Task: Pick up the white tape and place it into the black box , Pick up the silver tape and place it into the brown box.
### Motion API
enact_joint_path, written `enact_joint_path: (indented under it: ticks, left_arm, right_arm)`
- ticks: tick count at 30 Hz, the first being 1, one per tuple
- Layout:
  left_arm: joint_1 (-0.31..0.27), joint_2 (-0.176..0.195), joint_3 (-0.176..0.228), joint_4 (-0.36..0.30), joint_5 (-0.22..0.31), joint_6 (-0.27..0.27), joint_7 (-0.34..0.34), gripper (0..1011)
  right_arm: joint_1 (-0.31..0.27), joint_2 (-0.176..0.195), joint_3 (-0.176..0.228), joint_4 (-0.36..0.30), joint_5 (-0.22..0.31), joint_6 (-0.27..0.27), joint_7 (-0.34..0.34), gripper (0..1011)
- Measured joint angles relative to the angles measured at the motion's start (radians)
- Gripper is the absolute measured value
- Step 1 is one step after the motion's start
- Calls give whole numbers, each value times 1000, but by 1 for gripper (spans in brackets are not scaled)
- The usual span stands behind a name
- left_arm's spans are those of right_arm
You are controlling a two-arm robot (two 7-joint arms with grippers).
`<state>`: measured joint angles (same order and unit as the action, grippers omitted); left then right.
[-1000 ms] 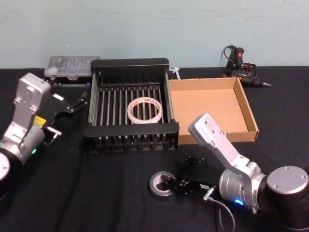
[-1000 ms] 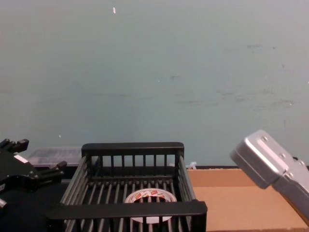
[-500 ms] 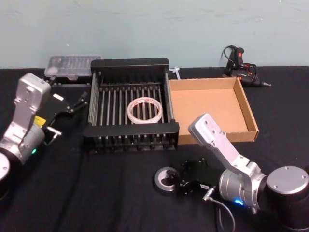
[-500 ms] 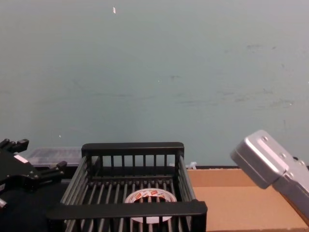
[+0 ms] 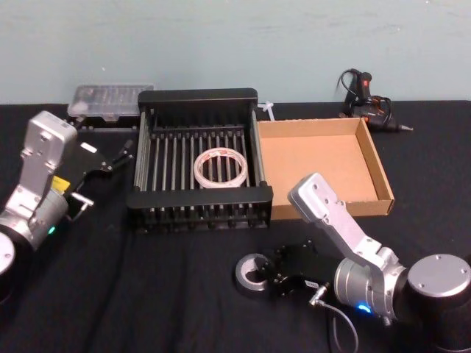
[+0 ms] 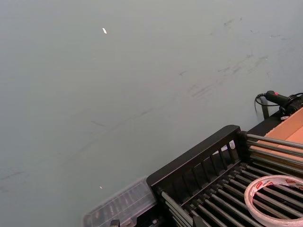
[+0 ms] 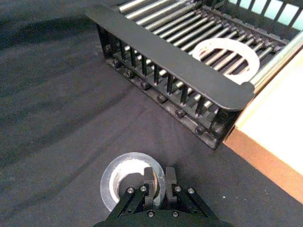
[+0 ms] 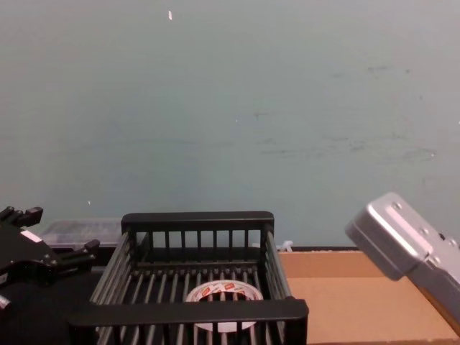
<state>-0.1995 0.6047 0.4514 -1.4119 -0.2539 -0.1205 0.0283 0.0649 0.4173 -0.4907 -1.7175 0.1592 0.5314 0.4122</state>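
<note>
Black table [image 5: 147,294], right tool [image 7: 159,178] pinching silver tape [image 7: 124,178]

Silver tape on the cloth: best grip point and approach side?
Grip the silver tape across its ring wall, one finger in the core hole, one outside, coming from above on the side nearest the robot. It lies flat on the black cloth with the hole facing up, so the wall is the only graspable edge. The right claw is already shut on that near wall.

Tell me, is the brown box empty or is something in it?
Empty. The brown box shows only bare cardboard floor in the head view. The silver tape lies on the table, at the right tool.
</note>
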Motion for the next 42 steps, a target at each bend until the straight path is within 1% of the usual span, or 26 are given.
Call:
enact_joint_path:
  ticks: [9,13,16,19,20,25,26,27,30,33,42]
  left_arm:
    - [0,0,0,0,0,0,0,1001]
    - [0,0,0,0,0,0,0,1001]
    - [0,0,0,0,0,0,0,1001]
    - [0,0,0,0,0,0,0,1001]
    - [0,0,0,0,0,0,0,1001]
    - [0,0,0,0,0,0,0,1001]
    - [0,0,0,0,0,0,0,1001]
    - [0,0,0,0,0,0,0,1001]
    - [0,0,0,0,0,0,0,1001]
    - [0,0,0,0,0,0,0,1001]
    - [0,0,0,0,0,0,0,1001]
  right_arm:
    - [-19,2,16,-15,3,-45,0,158]
    - [-29,5,22,-21,18,-81,7,158]
    - [-33,8,24,-25,26,-99,13,158]
    - [-42,13,29,-32,43,-133,18,158]
    - [-42,13,29,-32,43,-133,18,158]
    - [-54,19,34,-38,64,-201,18,158]
    - [-54,19,34,-38,64,-201,18,158]
    - [-57,20,35,-39,69,-217,18,158]
    - [-66,16,44,-40,82,-246,6,158]
    - [-75,8,58,-41,98,-264,-14,158]
    - [-90,-7,86,-47,128,-298,-48,158]
